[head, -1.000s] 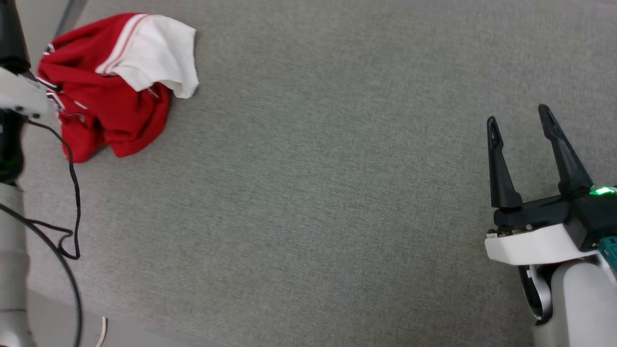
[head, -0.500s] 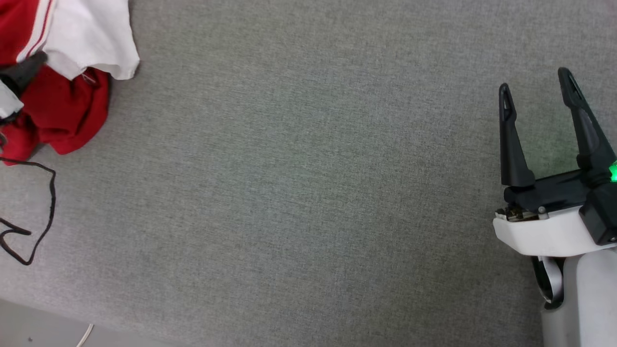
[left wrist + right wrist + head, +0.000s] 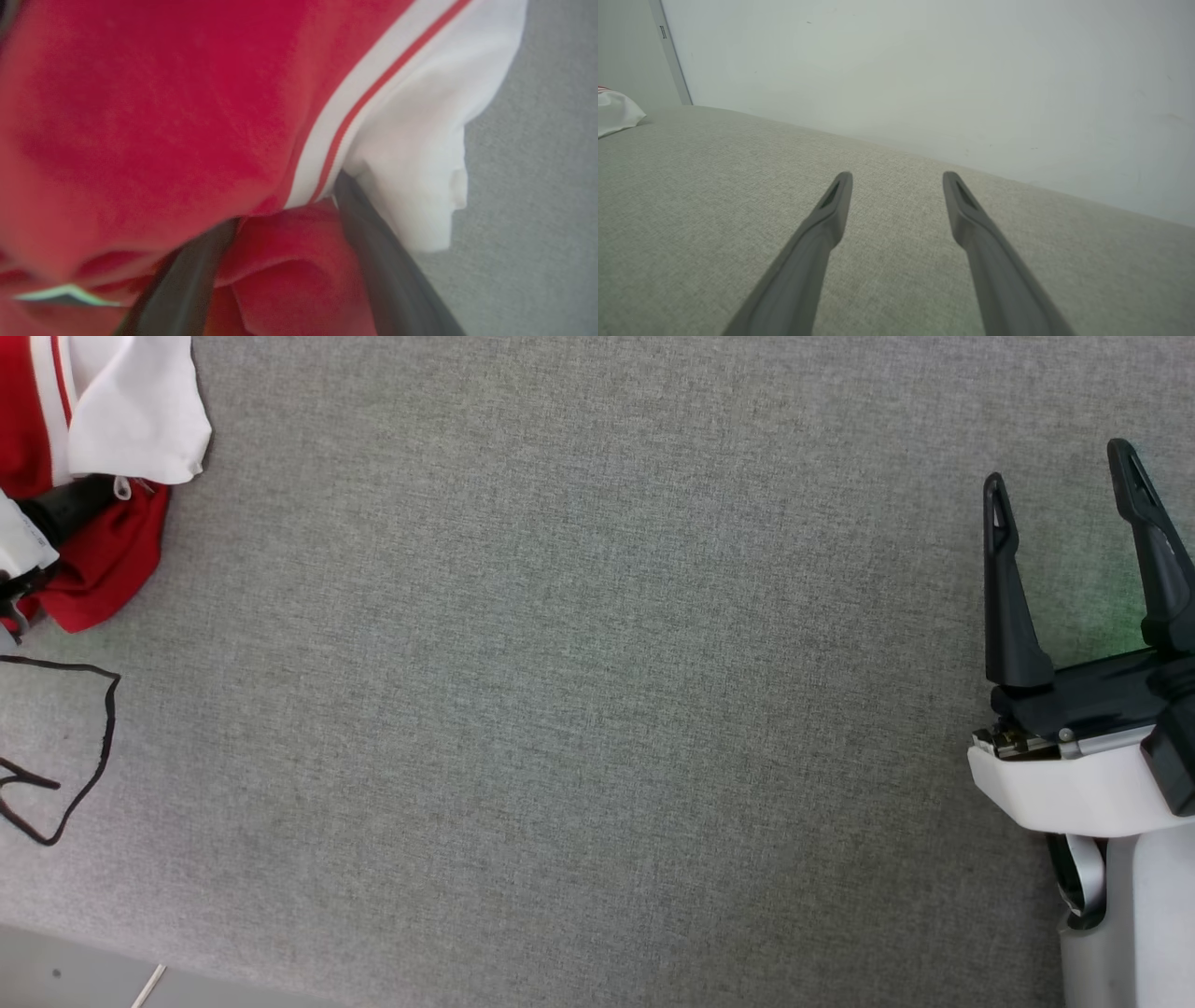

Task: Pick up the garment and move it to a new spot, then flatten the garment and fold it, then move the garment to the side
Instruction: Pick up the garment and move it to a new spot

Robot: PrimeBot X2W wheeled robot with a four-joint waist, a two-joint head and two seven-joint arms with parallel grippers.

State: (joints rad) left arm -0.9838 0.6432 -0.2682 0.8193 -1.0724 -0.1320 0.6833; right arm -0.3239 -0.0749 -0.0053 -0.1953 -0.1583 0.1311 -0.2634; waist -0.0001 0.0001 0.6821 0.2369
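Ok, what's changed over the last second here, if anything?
The head camera has shifted, so the garment now sits at that view's left edge; that is no move of the cloth. The left gripper has come in against the heap, its open fingers nosed into the red folds below the white sleeve, nothing clamped yet. Unchanged: the right gripper hovers open over the grey surface, and the garment seems equally crumpled.

Nothing legible. A pale mark [image 3: 65, 293] on the garment [image 3: 140, 116] is blurred; a small label [image 3: 663, 31] on the wall strip [image 3: 675, 65] is too tiny.
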